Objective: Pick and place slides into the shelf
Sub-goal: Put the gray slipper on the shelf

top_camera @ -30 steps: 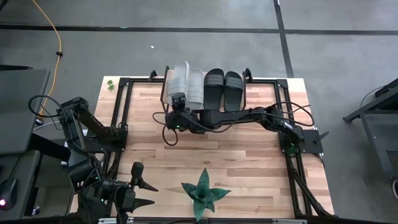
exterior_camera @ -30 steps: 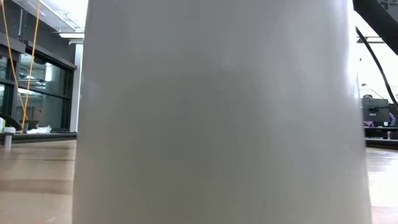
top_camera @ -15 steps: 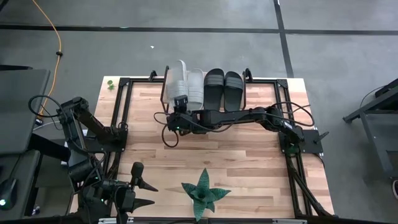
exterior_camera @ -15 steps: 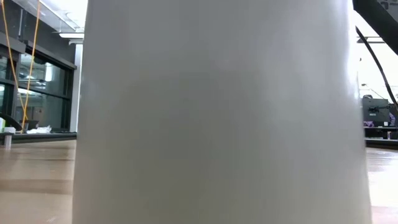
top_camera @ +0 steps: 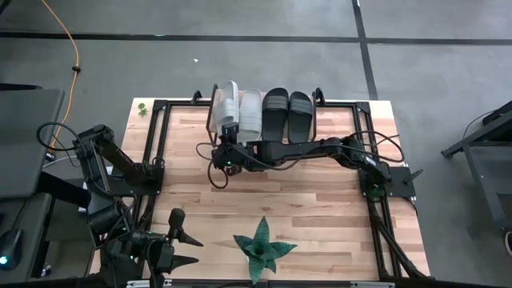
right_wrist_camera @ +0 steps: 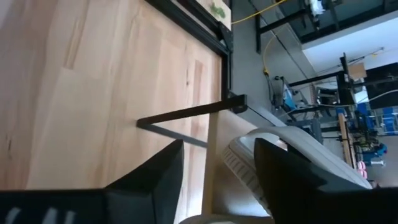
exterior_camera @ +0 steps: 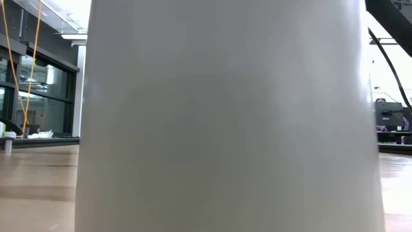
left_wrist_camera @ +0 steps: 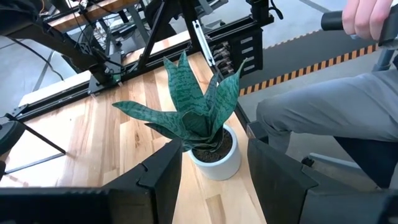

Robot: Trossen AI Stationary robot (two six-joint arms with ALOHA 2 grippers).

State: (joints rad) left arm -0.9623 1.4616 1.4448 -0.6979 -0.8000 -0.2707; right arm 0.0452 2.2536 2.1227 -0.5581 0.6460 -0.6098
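Note:
Four slides stand in a row on the shelf [top_camera: 318, 98] at the table's far edge: two black ones [top_camera: 287, 111] on the right and a pale one [top_camera: 251, 110] flat beside them. The leftmost pale slide [top_camera: 227, 102] is tipped up on its side. My right gripper [top_camera: 230, 130] reaches in at this slide's near end. In the right wrist view its fingers stand apart, with the slide's ribbed edge [right_wrist_camera: 245, 163] in the gap above the shelf's plank [right_wrist_camera: 210, 155]. My left gripper [left_wrist_camera: 211, 180] waits open at the near left, facing the plant. My right gripper has its fingers on either side of the tipped pale slide's near end [right_wrist_camera: 245, 163], coming slantwise from the table's near side. Whether a finger touches the slide I cannot tell. The slide rests on the shelf's plank, on its side edge.
A green plant in a white pot [left_wrist_camera: 214, 155] stands at the near edge; the pot [exterior_camera: 225, 116] fills the low view. A black frame [top_camera: 160, 120] edges the table. A seated person's leg [left_wrist_camera: 323, 118] and hand [left_wrist_camera: 373, 18] show beyond the near edge.
My right gripper has rolled at the wrist and kept its place by the shelf. The leftmost pale slide, which was already tipped up onto its side edge, looks about as wide from above as before. The other slides have kept still.

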